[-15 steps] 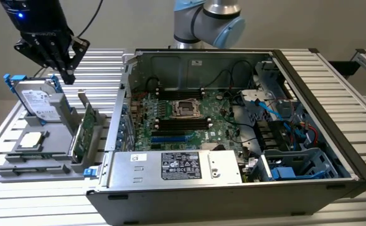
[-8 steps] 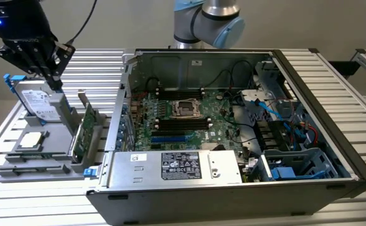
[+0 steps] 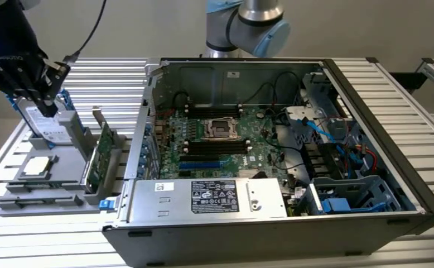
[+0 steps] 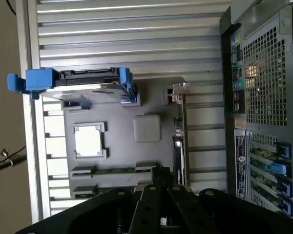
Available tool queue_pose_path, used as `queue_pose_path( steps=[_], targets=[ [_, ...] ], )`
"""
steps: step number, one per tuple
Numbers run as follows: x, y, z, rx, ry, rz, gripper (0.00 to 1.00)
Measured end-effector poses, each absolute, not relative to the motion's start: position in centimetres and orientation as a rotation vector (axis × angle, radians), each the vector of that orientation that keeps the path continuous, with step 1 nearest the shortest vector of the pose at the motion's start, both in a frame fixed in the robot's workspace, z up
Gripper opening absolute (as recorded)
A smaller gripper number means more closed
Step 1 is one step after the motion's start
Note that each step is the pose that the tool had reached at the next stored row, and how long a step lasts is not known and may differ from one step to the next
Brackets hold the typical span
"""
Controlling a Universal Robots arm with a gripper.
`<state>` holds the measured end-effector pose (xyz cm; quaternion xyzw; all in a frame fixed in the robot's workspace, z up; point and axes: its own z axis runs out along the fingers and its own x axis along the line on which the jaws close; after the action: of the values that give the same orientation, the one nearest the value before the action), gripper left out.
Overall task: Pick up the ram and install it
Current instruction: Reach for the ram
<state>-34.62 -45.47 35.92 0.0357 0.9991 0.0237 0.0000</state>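
**Q:** Currently, where does the gripper (image 3: 48, 106) stand, and how are its jaws?

**A:** Above the gray parts tray (image 3: 68, 178), at the exterior view's left of the open computer case (image 3: 351, 95), on the near side of the hard drive (image 3: 44, 125) in its blue caddy. Jaws are together, gripping no part.

**Q:** And the ram (image 4: 112, 170)?

**A:** Apparently edge-up in a narrow slot at the tray's near end, near the CPU (image 4: 89, 141) and the expansion card (image 3: 101, 153).
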Motion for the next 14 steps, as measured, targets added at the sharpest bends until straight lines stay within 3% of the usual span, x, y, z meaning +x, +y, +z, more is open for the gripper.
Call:
queue_pose_path(
  steps=[14],
  targets=[
    [-38.1,-48.7,35.3,0.112,3.141,0.074,0.11]
  ],
)
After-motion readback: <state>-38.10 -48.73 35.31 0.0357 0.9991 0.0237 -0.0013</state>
